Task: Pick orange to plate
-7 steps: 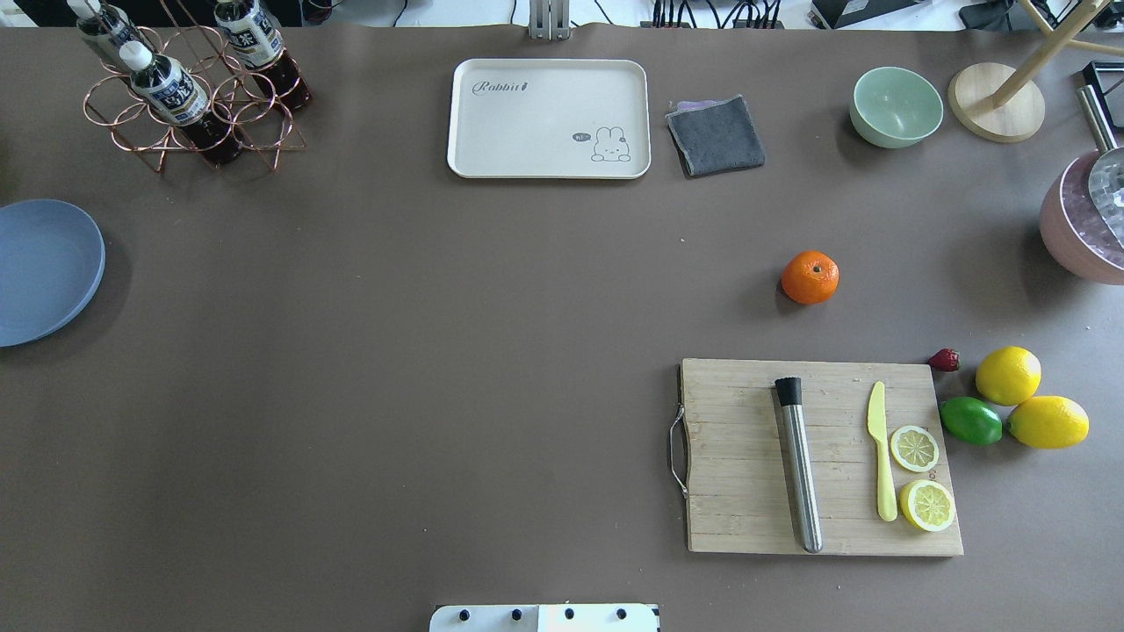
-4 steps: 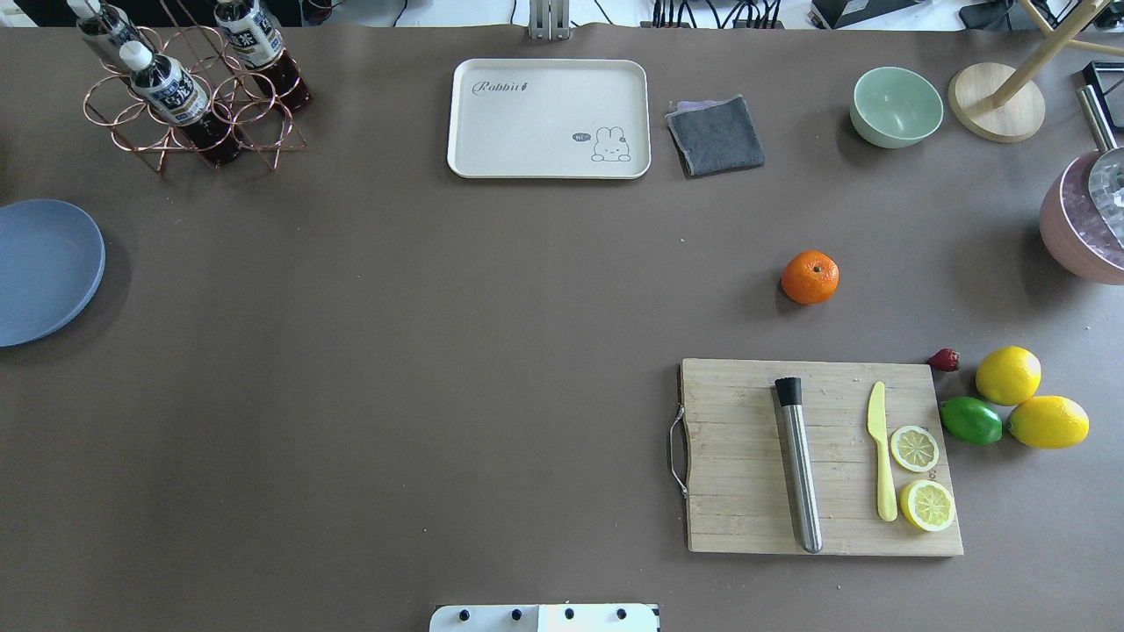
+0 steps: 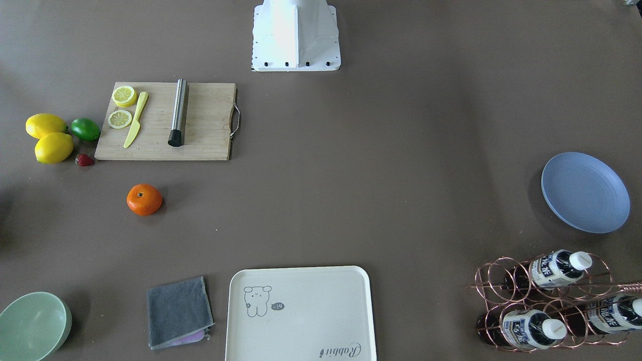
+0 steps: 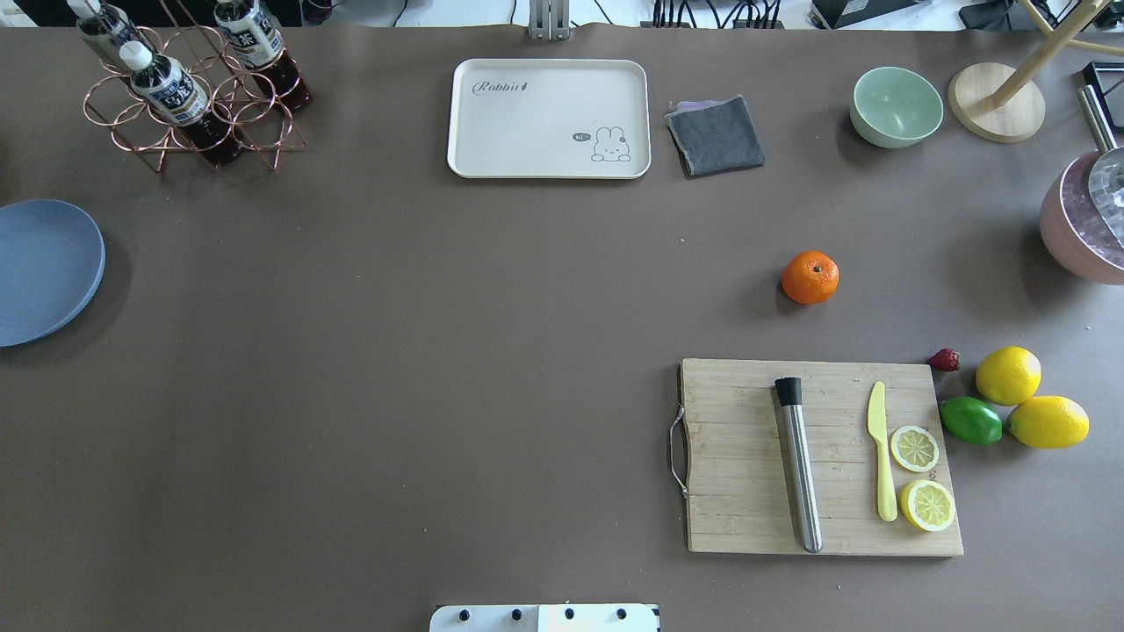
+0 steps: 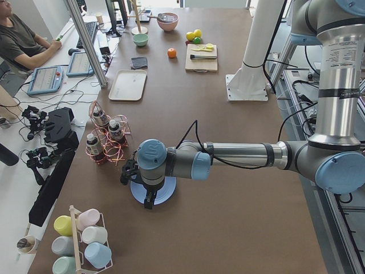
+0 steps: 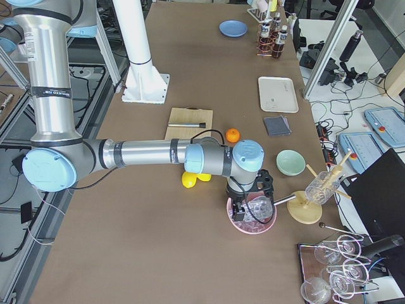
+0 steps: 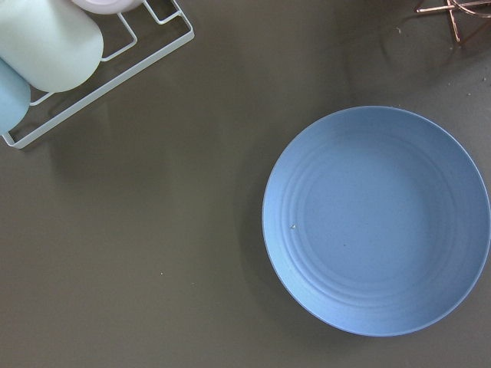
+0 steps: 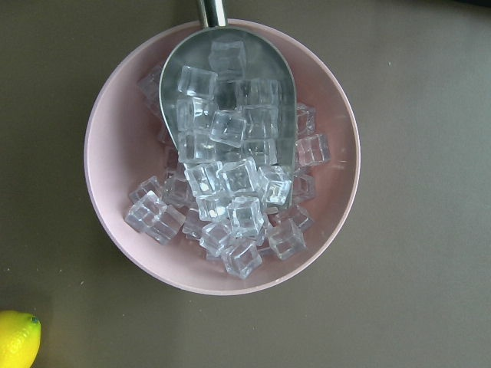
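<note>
Nothing on the table has shifted over the last second. The overhead view matches the two earlier ones item for item, so the pick has not begun. Nearest the robot, on the right, the cutting board (image 4: 746,474) carries its muddler, knife and lemon slices. Just beyond its far edge, and apart from it, the orange (image 4: 810,277) sits alone on the bare brown table with nothing touching it. About as far out, but at the left edge of the table, lies the plate (image 4: 53,272), empty and well apart from the fruit. The left gripper (image 5: 148,201) hangs over that plate, which fills much of the left wrist view. The right gripper (image 6: 245,208) hangs over the pink bowl (image 8: 103,184) of ice cubes at the right edge, aside from the orange. Both grippers show only in the side views, so I cannot tell whether their jaws are apart or together. Farthest off lies the cream tray (image 4: 549,118). I judge the task to be at its very start. The right arm is closer to the orange, but most of the table's width separates fruit and plate, so a long carry or a hand-over seems likely.
</note>
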